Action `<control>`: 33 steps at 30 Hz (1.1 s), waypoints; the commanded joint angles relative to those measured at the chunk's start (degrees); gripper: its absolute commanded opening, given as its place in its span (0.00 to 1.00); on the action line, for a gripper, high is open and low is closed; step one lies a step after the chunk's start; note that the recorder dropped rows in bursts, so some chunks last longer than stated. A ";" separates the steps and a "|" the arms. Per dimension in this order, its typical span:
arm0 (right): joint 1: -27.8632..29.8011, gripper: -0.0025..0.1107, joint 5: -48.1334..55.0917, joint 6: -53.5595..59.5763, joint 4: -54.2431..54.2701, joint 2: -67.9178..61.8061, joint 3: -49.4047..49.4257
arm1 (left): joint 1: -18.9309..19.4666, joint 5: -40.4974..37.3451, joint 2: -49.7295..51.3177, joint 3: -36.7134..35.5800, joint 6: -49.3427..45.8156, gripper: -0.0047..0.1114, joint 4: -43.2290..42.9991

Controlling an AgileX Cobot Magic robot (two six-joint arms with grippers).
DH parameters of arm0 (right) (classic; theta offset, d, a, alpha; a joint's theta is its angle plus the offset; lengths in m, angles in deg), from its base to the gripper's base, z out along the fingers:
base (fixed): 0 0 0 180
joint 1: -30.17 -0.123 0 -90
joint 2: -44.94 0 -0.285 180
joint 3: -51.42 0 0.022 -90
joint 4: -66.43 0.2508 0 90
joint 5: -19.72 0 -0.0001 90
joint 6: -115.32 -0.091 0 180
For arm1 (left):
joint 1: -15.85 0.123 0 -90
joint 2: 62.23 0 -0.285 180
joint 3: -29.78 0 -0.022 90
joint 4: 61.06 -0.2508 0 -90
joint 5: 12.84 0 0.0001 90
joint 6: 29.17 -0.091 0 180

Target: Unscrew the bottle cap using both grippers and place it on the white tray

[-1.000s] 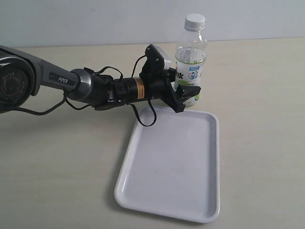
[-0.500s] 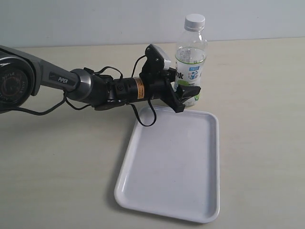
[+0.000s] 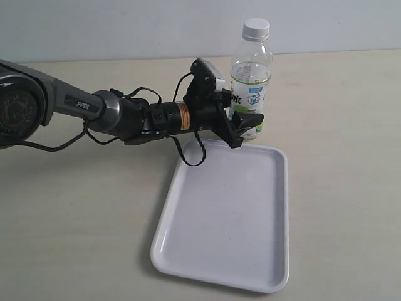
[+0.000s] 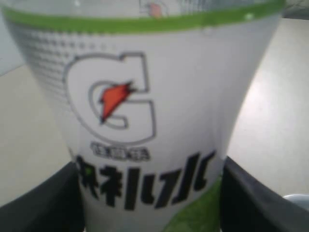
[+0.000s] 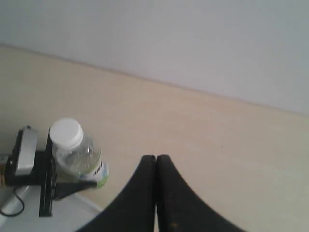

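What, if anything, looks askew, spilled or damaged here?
Nothing stands out. The bottle stands upright by the tray, cap on, held low by the left gripper; the right gripper is shut, clear of it.

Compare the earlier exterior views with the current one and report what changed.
Nothing visibly changed. The left gripper still clamps the bottle low on its label, the bottle cap is still on, and the white tray lies where it was.
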 commanded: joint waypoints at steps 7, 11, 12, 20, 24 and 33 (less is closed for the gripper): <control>0.04 0.22 8.23 -2.97 -9.65 -25.33 -22.62 | -0.27 0.78 -0.05 0.37 -0.02 0.04 0.10; 0.04 0.21 8.23 -5.78 -23.23 -29.16 -22.62 | -0.27 0.78 -0.05 0.37 -0.02 0.04 0.10; 0.04 0.19 8.23 -6.70 -29.63 -29.84 -22.62 | -0.27 0.78 -0.05 0.37 -0.02 0.04 0.10; 3.05 0.02 -3.17 -29.60 -54.51 -25.79 -15.78 | -0.32 0.78 -0.05 0.37 -0.04 0.04 -0.03; 5.46 0.02 -31.49 -38.22 -43.37 -17.54 -3.10 | -0.32 0.78 -0.05 0.37 -0.04 0.04 -0.03; 4.71 0.02 -53.48 -14.43 -17.72 -12.63 16.26 | -0.32 0.78 -0.05 0.37 -0.04 0.04 -0.03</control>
